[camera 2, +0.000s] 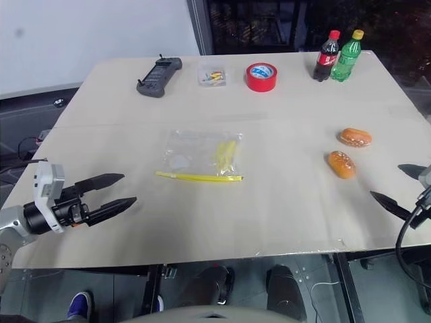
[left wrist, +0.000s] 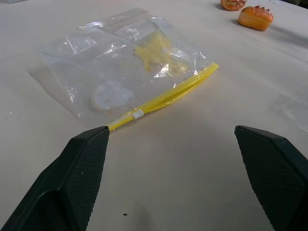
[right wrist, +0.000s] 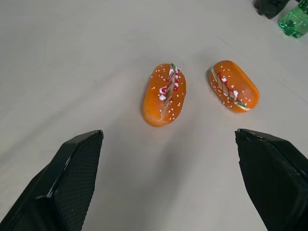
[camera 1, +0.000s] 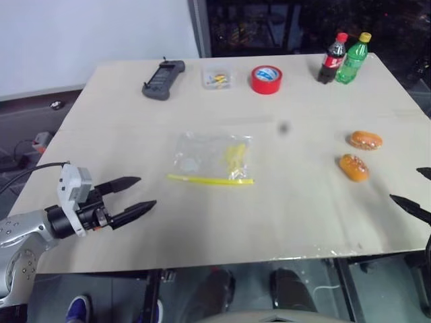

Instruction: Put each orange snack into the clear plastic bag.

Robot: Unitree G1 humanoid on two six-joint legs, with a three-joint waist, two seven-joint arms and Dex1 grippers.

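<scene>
Orange snacks [right wrist: 164,95] and [right wrist: 234,85], lying side by side at the frame's right-centre, look light, smooth and slippery, best pinched across their short sides, while the flimsy clear plastic bag [camera 1: 212,157] lies mid-frame and both the left gripper [camera 1: 140,195] and right gripper [camera 2: 397,187] gape wide, empty.

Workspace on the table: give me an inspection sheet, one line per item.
Surface: pale table, flat, a seam line running across it.
Job's things: clear plastic bag lies flat mid-table, yellow seal strip toward the robot; two orange snacks lie apart from each other on the right, outside the bag.
Clutter: along the far edge, black handheld controller, small clear box, red tape roll, cola bottle and green bottle upright.
Grippers: left gripper open, empty, short of the bag; right gripper open, empty, near the snacks.
Cables: black cable by the right gripper; cable at the left arm.
Surroundings: white wall, dark glass behind.
</scene>
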